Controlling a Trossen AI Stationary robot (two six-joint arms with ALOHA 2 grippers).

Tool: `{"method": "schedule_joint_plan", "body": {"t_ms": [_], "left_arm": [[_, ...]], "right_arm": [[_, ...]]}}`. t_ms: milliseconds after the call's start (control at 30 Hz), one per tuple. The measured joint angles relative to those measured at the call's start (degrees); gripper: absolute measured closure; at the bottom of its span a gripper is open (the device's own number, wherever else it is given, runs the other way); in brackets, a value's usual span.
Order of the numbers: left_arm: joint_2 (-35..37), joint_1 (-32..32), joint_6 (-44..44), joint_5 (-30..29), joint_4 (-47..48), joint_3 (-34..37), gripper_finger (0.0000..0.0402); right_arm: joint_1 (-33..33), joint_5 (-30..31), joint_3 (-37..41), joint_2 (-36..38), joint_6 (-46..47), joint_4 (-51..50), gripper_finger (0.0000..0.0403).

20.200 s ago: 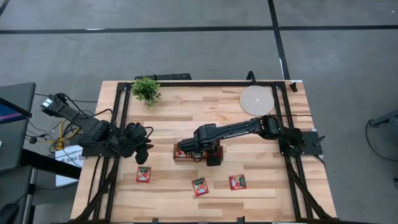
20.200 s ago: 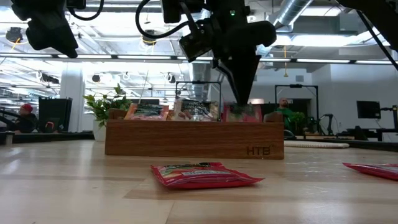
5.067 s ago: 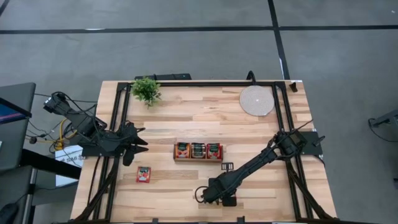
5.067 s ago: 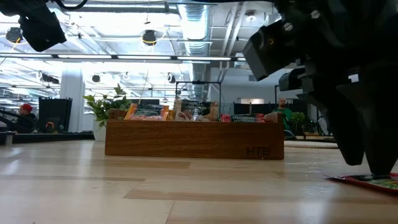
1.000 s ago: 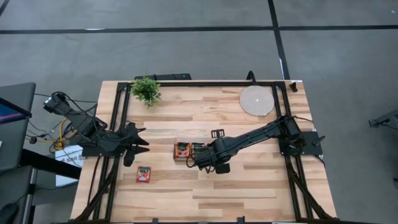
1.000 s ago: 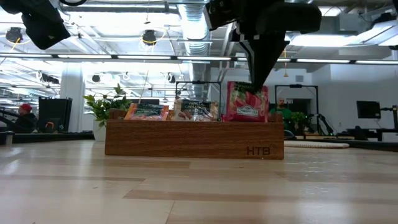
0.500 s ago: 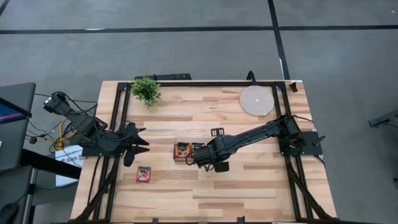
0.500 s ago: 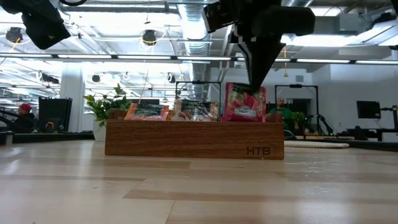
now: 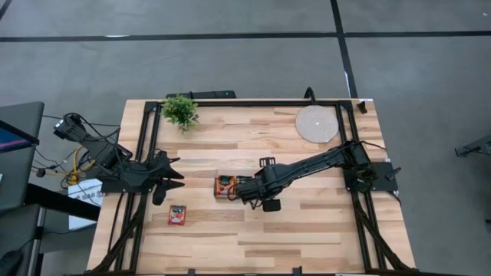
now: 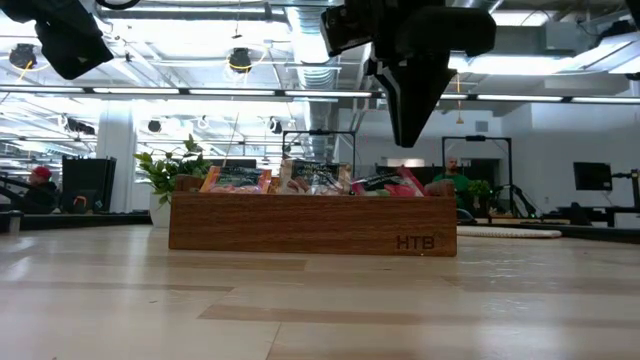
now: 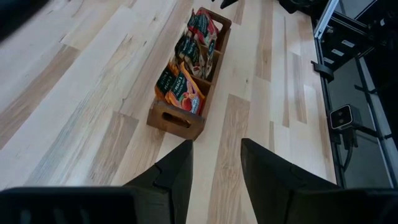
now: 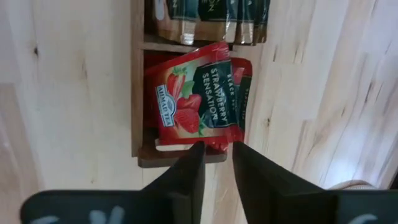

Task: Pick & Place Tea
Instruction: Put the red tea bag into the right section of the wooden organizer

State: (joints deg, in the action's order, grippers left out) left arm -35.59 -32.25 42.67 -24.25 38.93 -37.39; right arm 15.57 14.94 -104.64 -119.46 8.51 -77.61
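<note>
A long wooden tray [image 10: 312,225] is taken as the landmark, standing near the middle of the pale wood surface [image 9: 307,230]. On the near side of the tray, toward the left arm, a single red tea sachet [image 9: 177,215] is seen lying flat on the surface, well apart from the tray. The tray itself is filled with tea sachets: in the left wrist view, sachets [image 11: 182,92] are shown leaning in its three compartments, and in the low view their tops are seen just above the front wall. In the end compartment nearest the right arm, a red strawberry sachet [image 12: 198,104] is found lying tilted on top of others, its corner resting over the tray's end wall. Directly above that compartment the right pincer [image 10: 408,138] is held, its fingers parted a little and holding nothing, clear of the sachet beneath. The left pincer [image 9: 175,178] is kept beside the tray's other end, well apart from it at the surface's left edge; in the left wrist view its fingers [image 11: 177,171] are seen spread apart with nothing between them. Beyond the tray, at the far left corner of the surface, a small green plant [image 9: 180,111] is placed, and at the far right a round pale disc [image 9: 316,123] is laid flat.
</note>
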Motion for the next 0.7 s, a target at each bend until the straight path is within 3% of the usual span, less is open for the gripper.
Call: {"method": "schedule_joint_plan", "body": {"t_ms": [267, 700], "left_arm": [[0.0, 0.0, -0.3, 0.0, 0.0, 0.0, 0.0276], [0.0, 0.0, -1.0, 0.0, 0.0, 0.0, 0.0276]], "right_arm": [[0.0, 0.2, 0.0, 0.0, 2.1, 0.2, 0.0312], [-4.7, 0.1, 0.0, 0.0, 3.5, 4.1, 0.0345]]}}
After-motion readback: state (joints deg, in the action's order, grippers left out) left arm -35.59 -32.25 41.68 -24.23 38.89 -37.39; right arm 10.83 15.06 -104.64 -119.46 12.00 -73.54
